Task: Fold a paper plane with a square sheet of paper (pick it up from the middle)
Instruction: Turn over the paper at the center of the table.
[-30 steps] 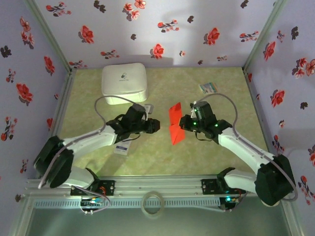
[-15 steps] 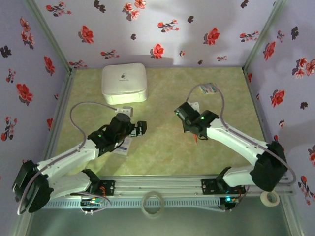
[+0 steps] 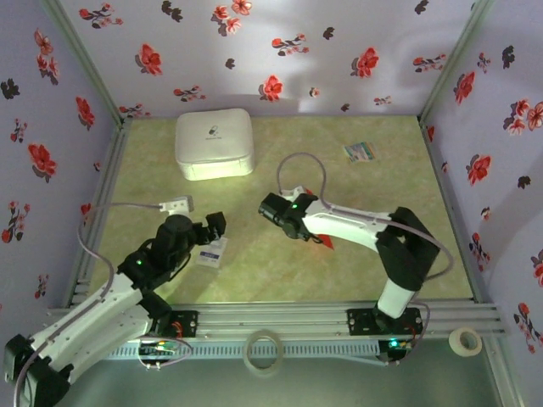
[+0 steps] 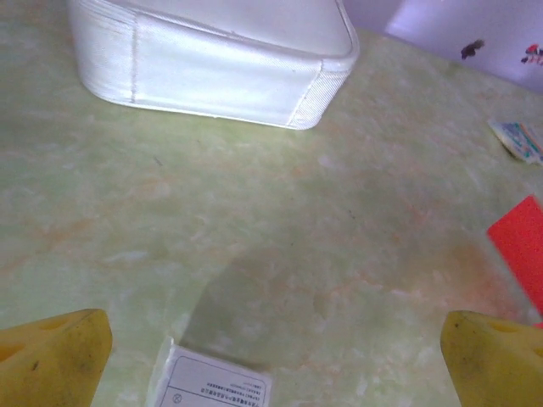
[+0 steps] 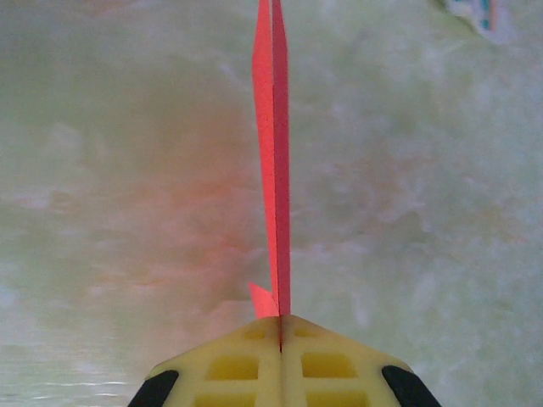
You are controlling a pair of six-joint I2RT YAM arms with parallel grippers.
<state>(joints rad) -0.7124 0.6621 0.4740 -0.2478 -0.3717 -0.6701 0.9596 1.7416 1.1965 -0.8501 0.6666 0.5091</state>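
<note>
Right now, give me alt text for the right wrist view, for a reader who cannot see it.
The shut yellow right gripper pinches the red paper plane by one end; seen edge-on, the plane runs straight away over the pale green table. A corner of a small multicoloured card shows at top right.

Above the green worktop [image 3: 280, 275], the left tool [image 3: 212, 229] hangs with its jaws spread wide, next to the small white packet [image 3: 210, 254]. A red sliver of the paper plane [image 3: 325, 242] peeks from under the right arm [image 3: 356, 227]. The white box [image 3: 214, 142] and the multicoloured card [image 3: 359, 152] lie near the back wall.
</note>
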